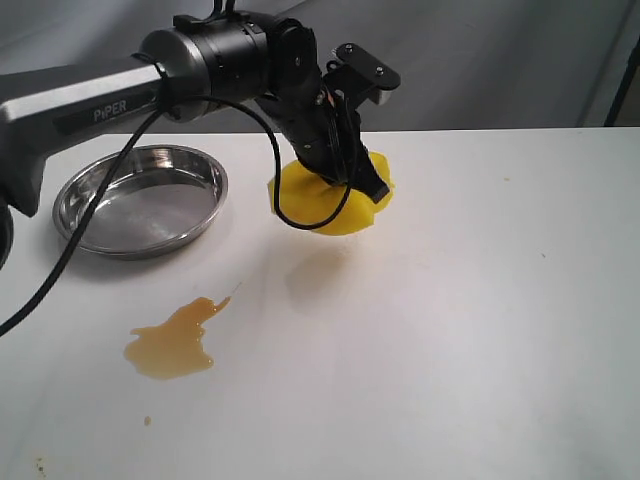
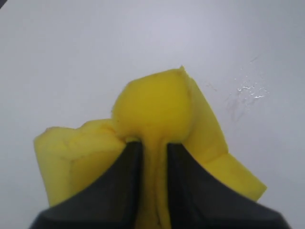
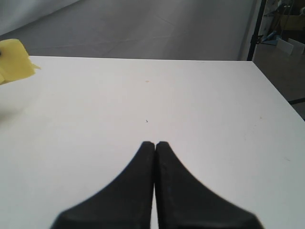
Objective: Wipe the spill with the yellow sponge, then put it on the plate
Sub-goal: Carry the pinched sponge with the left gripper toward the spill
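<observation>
My left gripper (image 1: 352,178) is shut on the yellow sponge (image 1: 325,200), which hangs squeezed and folded above the white table, right of the plate. In the left wrist view the sponge (image 2: 152,105) bulges out past the black fingers (image 2: 119,181). The amber-brown spill (image 1: 172,343) lies on the table near the front left, with a thin tail pointing toward the sponge. The round steel plate (image 1: 80,215) sits at the back left with nothing in it. My right gripper (image 3: 155,144) is shut on nothing, high over bare table; it does not show in the exterior view.
The left arm's black cable (image 1: 90,230) loops over the plate. A few small brown specks (image 1: 147,420) dot the table near the spill. The right wrist view catches a corner of the sponge (image 3: 14,59) and the table's far edge (image 3: 143,58).
</observation>
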Action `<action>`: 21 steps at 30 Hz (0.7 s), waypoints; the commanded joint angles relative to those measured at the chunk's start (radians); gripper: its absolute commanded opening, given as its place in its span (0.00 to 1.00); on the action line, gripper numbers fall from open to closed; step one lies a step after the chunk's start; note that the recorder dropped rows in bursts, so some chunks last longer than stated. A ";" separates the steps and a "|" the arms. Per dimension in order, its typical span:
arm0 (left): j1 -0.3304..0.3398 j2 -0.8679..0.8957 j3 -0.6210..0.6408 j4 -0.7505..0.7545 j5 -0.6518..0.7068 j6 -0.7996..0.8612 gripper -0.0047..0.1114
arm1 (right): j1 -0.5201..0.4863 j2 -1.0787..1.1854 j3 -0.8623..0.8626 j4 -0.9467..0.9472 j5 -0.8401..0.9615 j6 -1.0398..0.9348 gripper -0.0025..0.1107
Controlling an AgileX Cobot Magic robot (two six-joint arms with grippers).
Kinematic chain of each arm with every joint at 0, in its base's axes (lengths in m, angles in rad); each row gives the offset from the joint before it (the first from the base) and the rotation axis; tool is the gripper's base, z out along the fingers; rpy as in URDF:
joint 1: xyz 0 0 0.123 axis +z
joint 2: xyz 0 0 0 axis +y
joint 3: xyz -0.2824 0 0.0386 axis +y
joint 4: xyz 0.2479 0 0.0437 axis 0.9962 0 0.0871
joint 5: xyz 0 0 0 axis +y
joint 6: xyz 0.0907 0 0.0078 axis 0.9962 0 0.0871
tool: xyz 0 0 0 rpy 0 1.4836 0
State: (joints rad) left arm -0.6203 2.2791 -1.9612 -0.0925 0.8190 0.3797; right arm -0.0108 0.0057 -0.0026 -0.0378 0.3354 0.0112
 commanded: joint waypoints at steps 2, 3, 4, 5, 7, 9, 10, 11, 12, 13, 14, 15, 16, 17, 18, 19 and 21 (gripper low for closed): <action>0.000 -0.009 0.007 -0.001 -0.016 -0.008 0.04 | 0.002 -0.006 0.003 0.003 -0.002 -0.004 0.02; 0.000 -0.003 0.009 -0.001 -0.019 -0.008 0.04 | 0.002 -0.006 0.003 0.003 -0.002 -0.004 0.02; 0.000 0.007 0.009 -0.001 -0.026 -0.008 0.04 | 0.002 -0.006 0.003 0.003 -0.002 -0.004 0.02; 0.000 0.018 0.009 -0.001 -0.035 -0.008 0.04 | 0.002 -0.006 0.003 0.003 -0.002 -0.004 0.02; 0.000 0.048 0.009 -0.001 -0.057 -0.008 0.04 | 0.002 -0.006 0.003 0.003 -0.002 -0.004 0.02; 0.000 0.074 0.009 -0.003 -0.080 -0.008 0.04 | 0.002 -0.006 0.003 0.003 -0.002 -0.004 0.02; 0.000 0.096 0.009 -0.003 -0.090 -0.008 0.04 | 0.002 -0.006 0.003 0.003 -0.002 -0.004 0.02; 0.000 0.110 0.009 -0.003 -0.097 -0.008 0.04 | 0.002 -0.006 0.003 0.003 -0.002 -0.004 0.02; 0.000 0.126 0.009 -0.003 -0.096 -0.008 0.04 | 0.002 -0.006 0.003 0.003 -0.002 -0.004 0.02; 0.000 0.140 0.009 -0.003 -0.090 -0.008 0.04 | 0.002 -0.006 0.003 0.003 -0.002 -0.004 0.02; 0.000 0.151 0.009 -0.003 -0.081 -0.008 0.04 | 0.002 -0.006 0.003 0.003 -0.002 -0.004 0.02; 0.000 0.156 0.009 -0.001 -0.070 -0.008 0.04 | 0.002 -0.006 0.003 0.003 -0.002 -0.004 0.02; 0.000 0.165 0.009 -0.001 -0.048 -0.008 0.04 | 0.002 -0.006 0.003 0.003 -0.002 -0.004 0.02; 0.000 0.166 0.014 -0.001 -0.019 -0.005 0.04 | 0.002 -0.006 0.003 0.003 -0.002 -0.004 0.02; 0.000 0.166 0.016 -0.001 -0.005 -0.005 0.04 | 0.002 -0.006 0.003 0.003 -0.002 -0.004 0.02; 0.000 0.164 0.016 0.001 0.029 -0.005 0.04 | 0.002 -0.006 0.003 0.003 -0.002 -0.004 0.02; 0.000 0.164 0.016 0.014 0.079 -0.005 0.04 | 0.002 -0.006 0.003 0.003 -0.002 -0.004 0.02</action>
State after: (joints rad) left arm -0.6203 2.4216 -1.9592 -0.0882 0.7737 0.3797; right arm -0.0108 0.0057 -0.0026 -0.0378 0.3354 0.0112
